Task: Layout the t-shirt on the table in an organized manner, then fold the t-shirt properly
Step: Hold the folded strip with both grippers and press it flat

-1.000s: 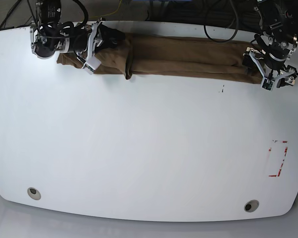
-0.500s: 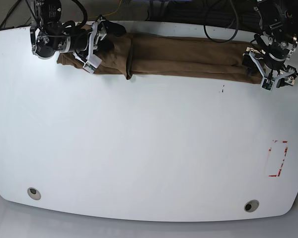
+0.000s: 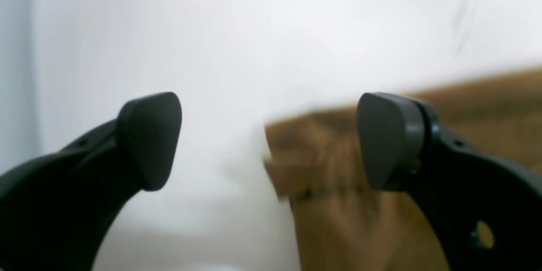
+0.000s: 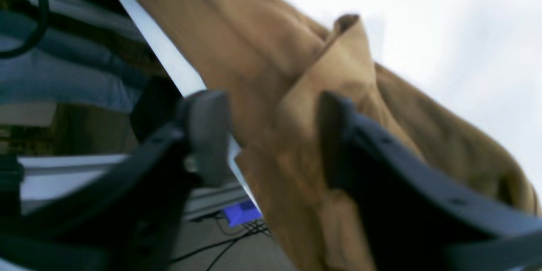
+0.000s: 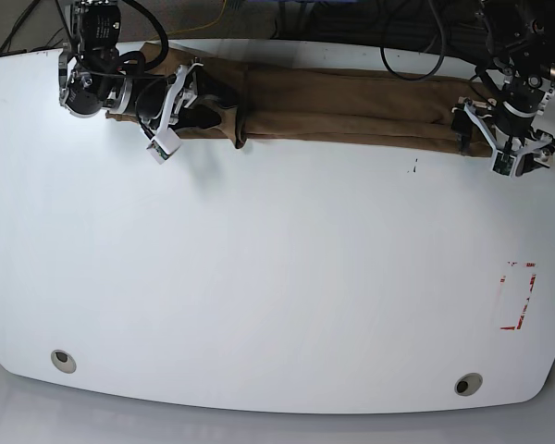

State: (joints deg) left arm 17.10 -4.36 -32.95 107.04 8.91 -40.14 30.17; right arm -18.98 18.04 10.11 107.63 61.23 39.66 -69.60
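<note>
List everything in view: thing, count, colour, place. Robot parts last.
t-shirt: one, tan-brown, bunched in a long strip along the table's far edge.
table: one, glossy white, fills the base view.
round holes: two, grey, near the front corners.
dashed rectangle mark: one, red, near the table's right edge in the base view.
cables: several, black, behind the table.
left gripper: one, black, open, at the shirt's end.
right gripper: one, black, jaws astride a shirt fold.

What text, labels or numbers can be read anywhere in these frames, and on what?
None can be read.
Table: only a red dashed rectangle mark, no letters.
T-shirt: plain, no print.
Small white tags on both claws, right and left: too small to read.
Blue object below the table edge: blurred.
</note>
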